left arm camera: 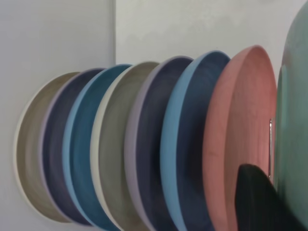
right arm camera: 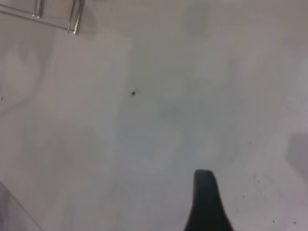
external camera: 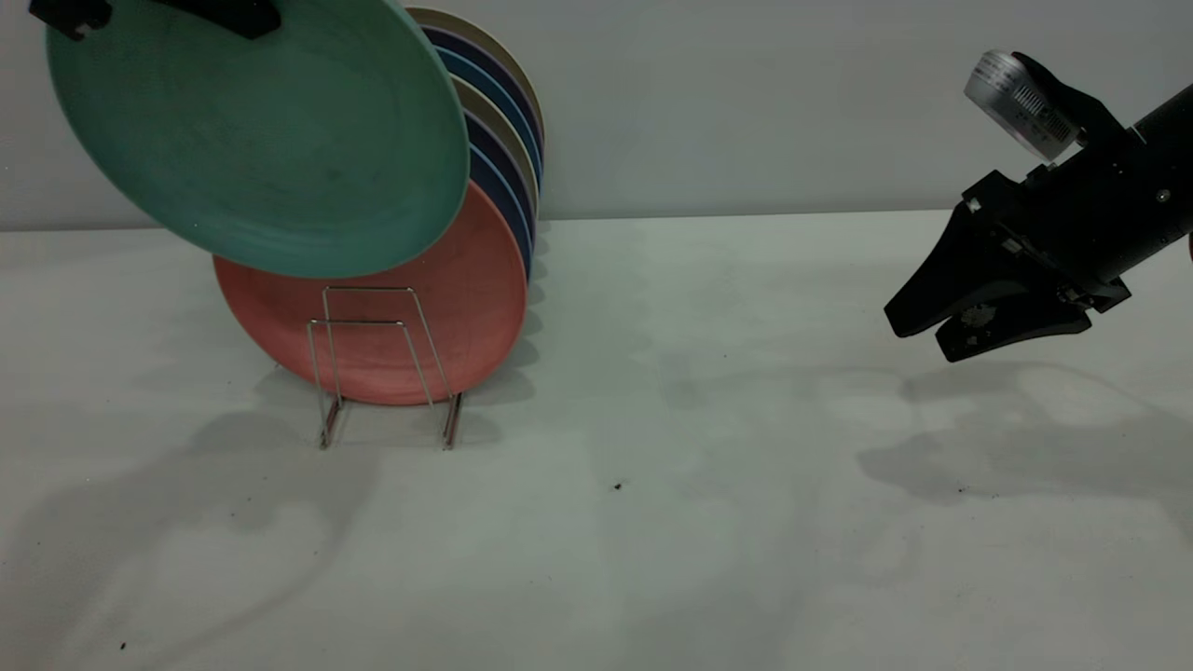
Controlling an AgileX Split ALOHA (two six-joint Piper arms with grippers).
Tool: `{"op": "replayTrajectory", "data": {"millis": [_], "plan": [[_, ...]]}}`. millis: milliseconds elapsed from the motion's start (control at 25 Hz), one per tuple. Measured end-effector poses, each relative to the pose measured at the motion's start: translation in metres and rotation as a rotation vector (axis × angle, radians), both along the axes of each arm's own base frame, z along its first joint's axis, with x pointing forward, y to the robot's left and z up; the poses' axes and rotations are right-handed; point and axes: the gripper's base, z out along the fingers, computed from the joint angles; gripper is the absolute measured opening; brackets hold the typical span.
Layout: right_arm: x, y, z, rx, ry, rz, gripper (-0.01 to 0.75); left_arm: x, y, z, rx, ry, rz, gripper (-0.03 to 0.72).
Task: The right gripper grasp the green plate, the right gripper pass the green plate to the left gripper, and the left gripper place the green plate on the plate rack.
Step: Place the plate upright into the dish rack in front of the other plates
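The green plate (external camera: 270, 140) hangs tilted in the air at the upper left, above and in front of the plate rack (external camera: 368, 321). My left gripper (external camera: 233, 17) is shut on its top rim, mostly cut off by the picture's top edge. In the left wrist view the green plate (left arm camera: 294, 120) fills the edge beside one black finger (left arm camera: 255, 202). The rack's two front wire loops stand free, and its foot shows in the right wrist view (right arm camera: 72, 19). My right gripper (external camera: 918, 340) hovers at the far right above the table, open and empty.
Several plates stand upright in the rack behind the green one: a salmon-pink plate (external camera: 391, 317) in front, then blue (external camera: 508, 200) and beige ones. They also show in the left wrist view, the pink plate (left arm camera: 240, 134) nearest. The grey table (external camera: 671, 447) runs between rack and right gripper.
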Motion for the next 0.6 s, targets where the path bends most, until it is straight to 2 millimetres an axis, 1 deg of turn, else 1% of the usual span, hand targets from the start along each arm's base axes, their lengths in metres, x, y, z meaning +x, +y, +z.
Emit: {"op": "replayTrajectory", "data": {"millis": [80,280,400,600], "plan": [[0.0,0.0,0.0,0.0,0.001,0.0,0.55,0.002,0.0,-0.006,0.001,0.015,0.001,0.124],[0.0,0.0,0.0,-0.003,0.001,0.003,0.55,0.015,0.0,-0.03,-0.008,0.051,0.04,0.124],[0.0,0.0,0.0,-0.003,0.001,0.004,0.55,0.021,-0.001,-0.033,-0.032,0.034,0.067,0.125],[0.0,0.0,0.0,-0.003,0.002,0.005,0.55,0.026,-0.002,-0.052,-0.021,0.08,0.055,0.125]]}}
